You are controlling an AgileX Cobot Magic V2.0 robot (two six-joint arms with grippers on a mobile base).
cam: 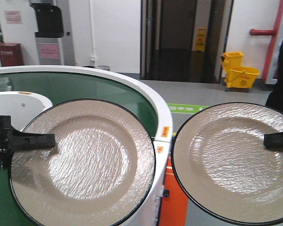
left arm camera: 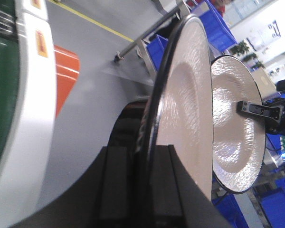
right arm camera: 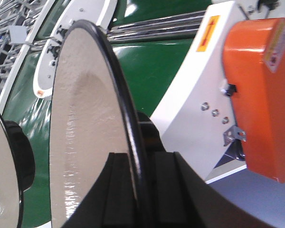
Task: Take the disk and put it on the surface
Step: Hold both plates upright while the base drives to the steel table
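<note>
Indoors, left disk (cam: pixel 82 162) hangs over the green conveyor (cam: pixel 85 87), right disk (cam: pixel 231 160) over gray floor (cam: pixel 203 92); both face the front camera, rims clamped in left jaws and right jaws.

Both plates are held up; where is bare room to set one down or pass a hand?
Bare green belt shows behind the left plate, inside the white rim. A narrow gap separates it from the right plate, above the orange cover. Both plates crowd the foreground, hiding what lies below them.
</note>
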